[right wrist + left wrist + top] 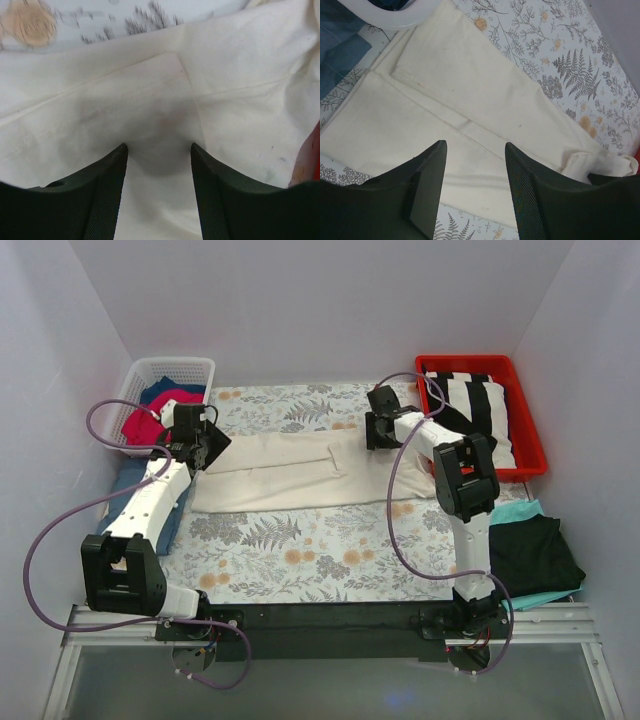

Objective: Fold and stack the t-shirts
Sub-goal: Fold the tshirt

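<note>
A cream t-shirt point(285, 473) lies folded into a long strip across the middle of the floral table cover; it also shows in the left wrist view point(470, 95) and in the right wrist view point(150, 100). My left gripper point(207, 447) is open over the shirt's left end, well above it point(475, 147). My right gripper point(377, 432) is open with its fingertips down on the shirt's right end point(159, 147). Red and navy shirts point(160, 412) sit in the white basket. Black and teal shirts point(530, 552) lie stacked at the right.
A white basket point(140, 380) stands at the back left. A red bin point(525, 445) with a black-and-white striped cloth point(478, 405) stands at the back right. A blue cloth point(135, 485) lies under the left arm. White walls close in the table.
</note>
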`<state>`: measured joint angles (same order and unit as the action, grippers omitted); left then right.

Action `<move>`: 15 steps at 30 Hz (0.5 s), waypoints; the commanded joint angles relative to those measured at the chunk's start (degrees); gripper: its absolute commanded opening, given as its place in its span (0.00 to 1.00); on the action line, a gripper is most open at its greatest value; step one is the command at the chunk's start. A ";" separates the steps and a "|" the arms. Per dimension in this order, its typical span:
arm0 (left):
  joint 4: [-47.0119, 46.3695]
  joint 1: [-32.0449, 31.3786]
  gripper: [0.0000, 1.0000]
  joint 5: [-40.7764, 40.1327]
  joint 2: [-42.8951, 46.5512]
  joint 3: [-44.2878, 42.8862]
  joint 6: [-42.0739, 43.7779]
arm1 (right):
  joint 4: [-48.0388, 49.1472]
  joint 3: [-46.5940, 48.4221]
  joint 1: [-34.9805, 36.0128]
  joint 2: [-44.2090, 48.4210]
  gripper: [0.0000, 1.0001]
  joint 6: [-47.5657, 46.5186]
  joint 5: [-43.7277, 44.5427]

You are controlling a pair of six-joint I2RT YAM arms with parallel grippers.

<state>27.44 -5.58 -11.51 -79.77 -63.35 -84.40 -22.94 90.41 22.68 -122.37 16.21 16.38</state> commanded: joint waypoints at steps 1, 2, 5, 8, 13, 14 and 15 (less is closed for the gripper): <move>1.21 0.05 0.49 -1.76 1.81 -0.36 -0.33 | -3.68 9.75 -0.17 -7.43 0.60 -3.54 3.22; 1.73 0.05 0.49 -2.11 1.46 -0.63 -0.24 | -4.82 12.83 -0.35 -10.84 0.60 -4.07 3.48; 1.83 0.05 0.49 -2.55 1.28 -0.89 -0.24 | -8.26 25.14 -0.96 -17.18 0.59 -6.36 3.92; 1.83 0.05 0.49 -2.82 0.32 -1.25 -0.15 | -8.53 34.63 -1.58 -21.24 0.59 -8.46 3.31; 1.74 0.05 0.49 -2.55 -1.97 -2.21 0.11 | -4.76 41.08 -1.93 -22.48 0.59 -12.51 2.60; 1.39 0.05 0.49 -2.47 -2.06 -2.13 0.29 | -1.35 39.33 -1.93 -20.22 0.59 -13.12 2.52; 1.30 0.05 0.49 -2.64 -2.23 -2.21 0.38 | 0.42 37.75 -1.93 -18.63 0.59 -13.83 2.25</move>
<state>28.47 -5.58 -13.04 -82.02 -63.68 -84.42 -28.12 128.40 21.15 -145.18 6.35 18.44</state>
